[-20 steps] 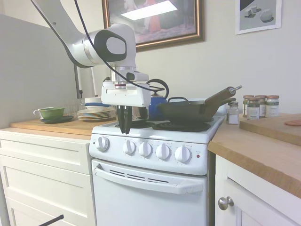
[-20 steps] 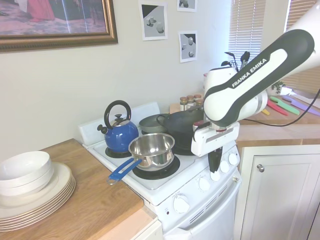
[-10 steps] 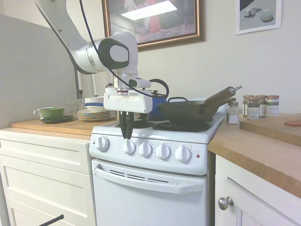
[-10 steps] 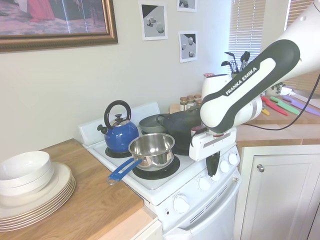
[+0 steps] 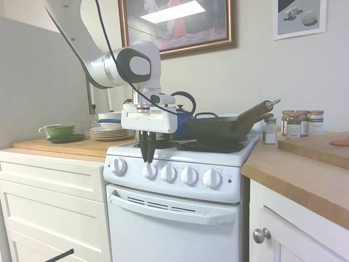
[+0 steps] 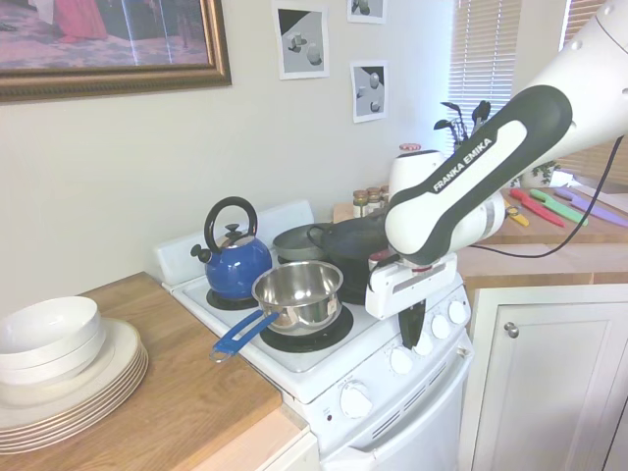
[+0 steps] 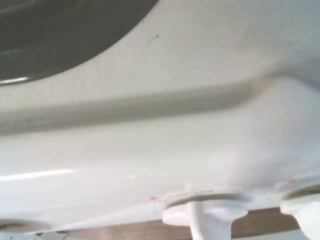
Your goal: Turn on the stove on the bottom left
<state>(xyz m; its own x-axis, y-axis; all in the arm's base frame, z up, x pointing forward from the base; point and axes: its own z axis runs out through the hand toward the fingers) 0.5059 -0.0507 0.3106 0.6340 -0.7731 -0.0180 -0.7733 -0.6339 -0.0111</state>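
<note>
White knobs sat along the front of the stove (image 5: 180, 180), between the worktops, and the tool (image 5: 147, 158), fingers nearly closed and empty, hung above the second knob (image 5: 150, 171), so it should descend straight, grip, then rotate.

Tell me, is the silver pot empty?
Looks empty: the second exterior view looks into the pot and shows only bare shiny metal inside.

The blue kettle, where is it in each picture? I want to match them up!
First exterior view: the blue kettle sits at the back of the stove, mostly hidden behind the robot's wrist.
Second exterior view: it stands in plain sight on the back burner, behind the steel saucepan.
Wrist view: not in it.
Shared landmark: the stove's white knobs.
</note>
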